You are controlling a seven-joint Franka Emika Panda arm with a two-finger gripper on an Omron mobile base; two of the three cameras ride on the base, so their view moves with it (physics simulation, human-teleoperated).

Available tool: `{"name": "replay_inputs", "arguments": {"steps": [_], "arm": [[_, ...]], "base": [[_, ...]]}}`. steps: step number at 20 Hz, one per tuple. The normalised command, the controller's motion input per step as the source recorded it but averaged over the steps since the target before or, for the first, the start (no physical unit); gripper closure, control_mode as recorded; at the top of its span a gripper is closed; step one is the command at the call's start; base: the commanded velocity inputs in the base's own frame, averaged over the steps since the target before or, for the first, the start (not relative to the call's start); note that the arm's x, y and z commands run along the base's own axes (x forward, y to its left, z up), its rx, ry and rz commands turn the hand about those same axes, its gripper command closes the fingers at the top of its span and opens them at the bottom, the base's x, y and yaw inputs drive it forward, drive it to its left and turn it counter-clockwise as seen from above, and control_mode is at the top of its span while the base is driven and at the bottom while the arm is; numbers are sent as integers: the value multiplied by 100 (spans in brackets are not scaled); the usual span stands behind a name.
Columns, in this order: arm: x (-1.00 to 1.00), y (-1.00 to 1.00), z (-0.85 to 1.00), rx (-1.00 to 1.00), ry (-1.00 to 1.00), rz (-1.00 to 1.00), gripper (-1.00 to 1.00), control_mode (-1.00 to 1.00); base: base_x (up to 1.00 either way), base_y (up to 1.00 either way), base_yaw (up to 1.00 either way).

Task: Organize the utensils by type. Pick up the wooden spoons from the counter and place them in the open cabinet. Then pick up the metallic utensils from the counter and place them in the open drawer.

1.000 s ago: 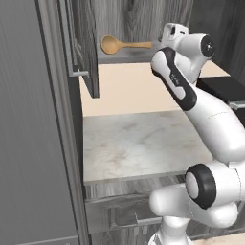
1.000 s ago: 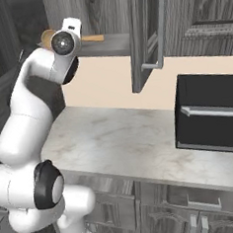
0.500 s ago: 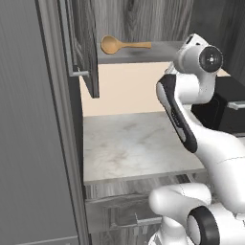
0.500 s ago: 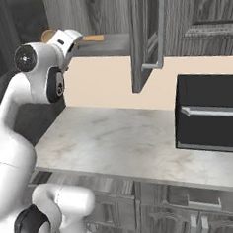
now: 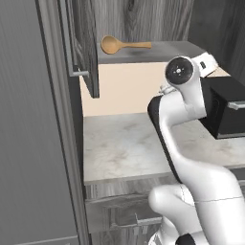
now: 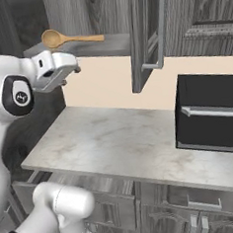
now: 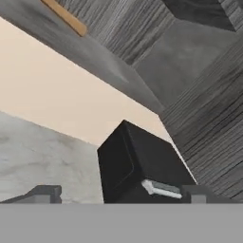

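One wooden spoon lies on the pale shelf of the open cabinet, bowl toward the cabinet's open door side and handle running along the shelf; in the hand view its handle end shows at the shelf edge. We judge that part of the first step done. We cannot locate a second wooden spoon or the metallic utensils in these views, so we cannot say how much of the rest is complete; we take it that the remaining pieces are still to be handled.

The claw hangs below and in front of the shelf, above the tabletop, with its jaws spread wide and nothing between them.

Materials: the spoon is smooth orange-brown wood with an oval bowl and straight handle. The cabinet is dark grey wood-grain with a panelled door and a silver bar handle. The tabletop is light grey marbled stone with a thick slab edge. A boxy black appliance with a silver handle stands on it at the right end.
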Motion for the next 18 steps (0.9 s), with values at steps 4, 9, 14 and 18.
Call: {"name": "replay_inputs", "arguments": {"steps": [4, 9, 14, 18], "arm": [[-64, -23, -25, 39, 9, -43, -100, -100], [-49, -9, -36, 35, 22, -29, -100, -100], [-36, -2, -83, 24, 23, -1, -100, -100], [-31, 3, -73, 16, 7, 7, -100, -100]], "base": [[0, 0, 0], [0, 0, 0], [0, 0, 0], [0, 0, 0]]}}
